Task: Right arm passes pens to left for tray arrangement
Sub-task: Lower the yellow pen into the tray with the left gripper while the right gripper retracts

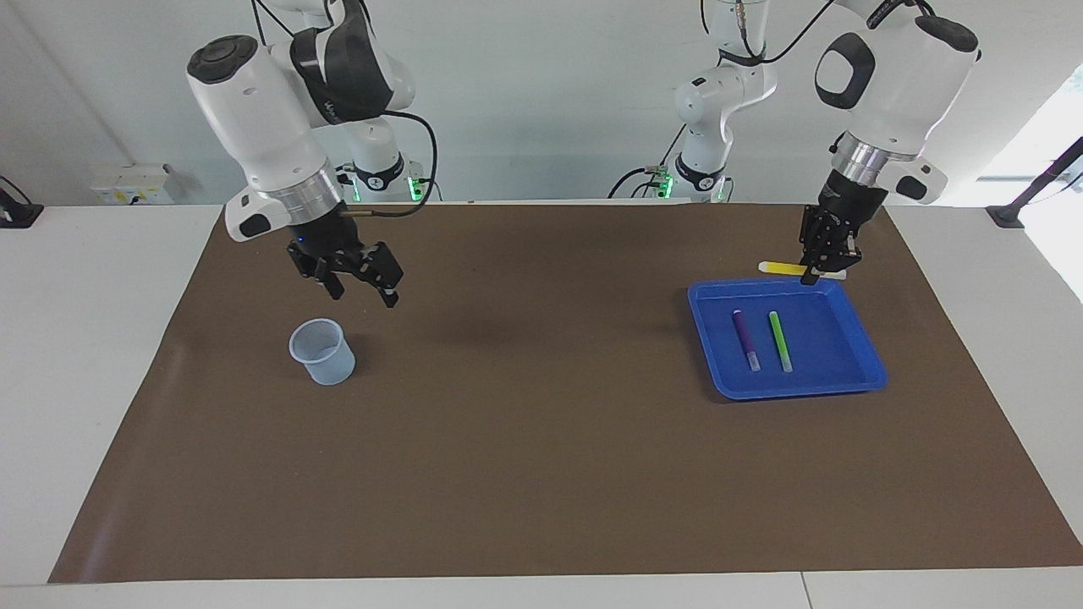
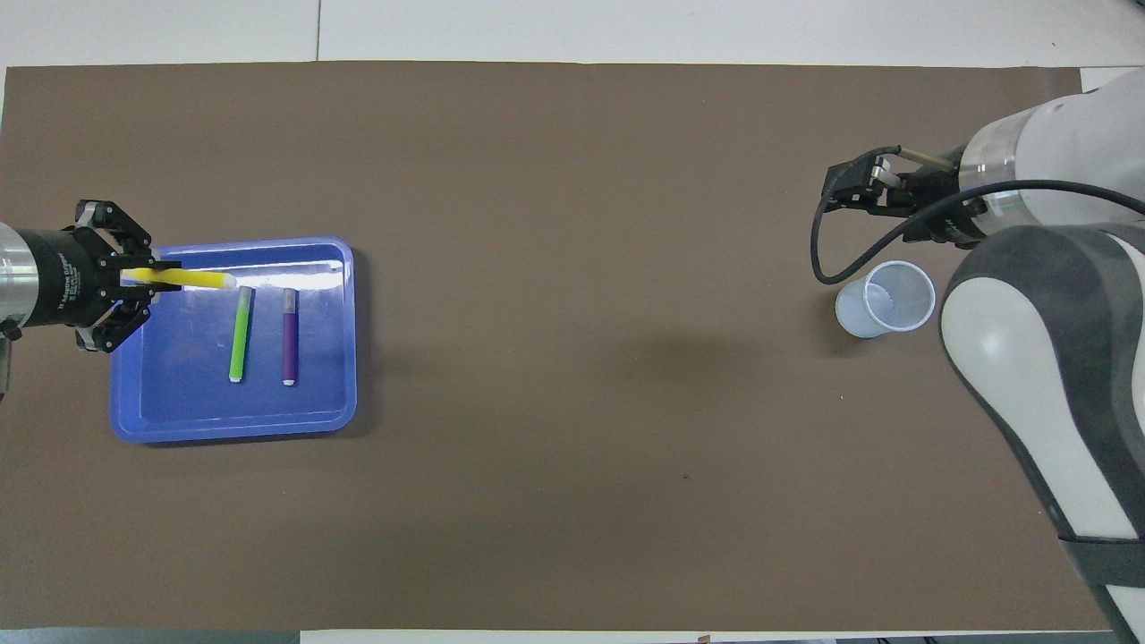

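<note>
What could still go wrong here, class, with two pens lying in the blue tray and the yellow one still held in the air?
1. The left gripper holds the yellow pen level over the blue tray's half farthest from the robots' bases; released there, it might land on the rim and roll onto the mat.
2. Lowered crosswise, it could knock the green pen or purple pen out of line.
3. The right gripper hangs open above the cup; a low move might tip it.

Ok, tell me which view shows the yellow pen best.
The overhead view: the yellow pen lies in full length, gripped in the left tool over the tray. The facing view shows the pen partly covered by that tool.
</note>
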Action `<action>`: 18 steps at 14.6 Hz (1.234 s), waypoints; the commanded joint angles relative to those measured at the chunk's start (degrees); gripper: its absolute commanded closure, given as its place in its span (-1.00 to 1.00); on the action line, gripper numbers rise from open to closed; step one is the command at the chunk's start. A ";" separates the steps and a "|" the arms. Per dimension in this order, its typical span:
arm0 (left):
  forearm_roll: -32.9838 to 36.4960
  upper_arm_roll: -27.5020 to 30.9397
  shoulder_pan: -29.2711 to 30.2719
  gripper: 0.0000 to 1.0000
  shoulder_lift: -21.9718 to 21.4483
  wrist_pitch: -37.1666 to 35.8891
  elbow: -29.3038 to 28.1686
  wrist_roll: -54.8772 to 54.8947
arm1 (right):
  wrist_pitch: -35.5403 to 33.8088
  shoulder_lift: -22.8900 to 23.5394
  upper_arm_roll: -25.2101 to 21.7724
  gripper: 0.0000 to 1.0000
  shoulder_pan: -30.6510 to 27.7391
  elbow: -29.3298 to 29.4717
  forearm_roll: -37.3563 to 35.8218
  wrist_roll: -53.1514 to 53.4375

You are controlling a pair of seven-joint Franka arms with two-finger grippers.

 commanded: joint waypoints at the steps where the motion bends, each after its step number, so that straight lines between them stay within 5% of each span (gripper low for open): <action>1: -1.09 -0.24 4.43 1.00 -0.09 -0.19 -3.73 15.73 | -2.13 -2.05 -1.79 -1.00 -0.40 -1.74 -3.42 -5.21; 8: 1.36 0.20 10.95 1.00 11.14 3.14 -4.10 57.94 | -9.08 -3.01 -4.69 -1.00 -0.40 2.31 -6.50 -10.67; 11: 10.23 0.11 10.16 1.00 16.07 5.60 -4.27 64.46 | -10.93 -4.24 -5.31 -1.00 -0.40 2.40 -7.64 -12.34; 18: 16.66 0.02 9.11 1.00 20.73 10.88 -7.09 71.68 | -18.48 -5.39 -5.14 -1.00 -0.40 4.77 -8.26 -12.61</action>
